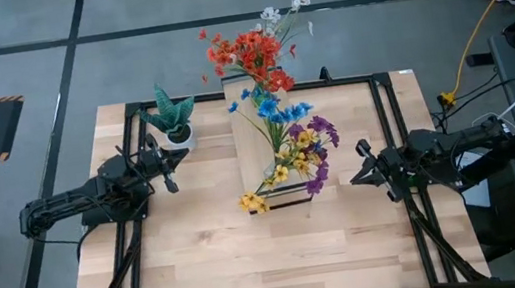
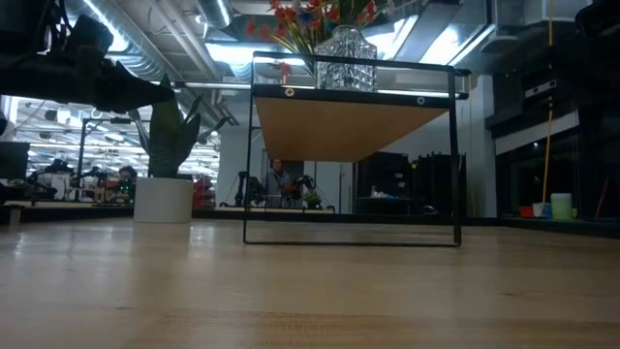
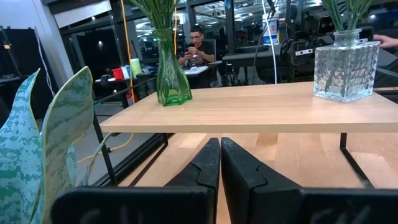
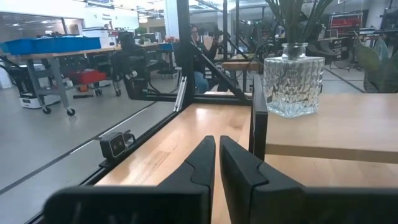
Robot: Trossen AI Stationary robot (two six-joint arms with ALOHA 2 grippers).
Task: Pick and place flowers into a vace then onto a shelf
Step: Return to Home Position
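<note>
Left side: the left gripper point(image 1: 169, 173) is held well above the desk point(image 1: 254, 261) near its left edge, pointing at the shelf point(image 1: 250, 150). In the left wrist view its fingers are pressed together with only a hairline between them, and they hold nothing. The potted plant point(image 1: 173, 117) stands just beside it, toward the far-left corner.

Centre: the shelf runs from the desk's far edge toward the middle. The green vase point(image 3: 169, 78) stands at its far end and the transparent vase point(image 3: 345, 65) nearer the near end. The flowers point(image 1: 278, 111) stand in the vases: red-orange and white heads at the far end, blue, yellow and purple nearer. Several of the nearer sprays lean out past the shelf's sides.

Right side: the right gripper point(image 1: 361, 165) sits near the desk's right edge, facing the shelf. Its fingers are closed to a thin slit and it is empty. The shelf's dark leg point(image 4: 259, 124) stands close ahead of it.

Judgement: placing looks complete, and both arms are already drawn back.

Risks:
- A left-arm swing toward the far-left corner could clip the plant's leaves and topple the pot.
- A forward or sideways drift of the right arm could knock the leg or catch the overhanging purple sprays. That could jolt the shelf and tip a top-heavy vase.
</note>
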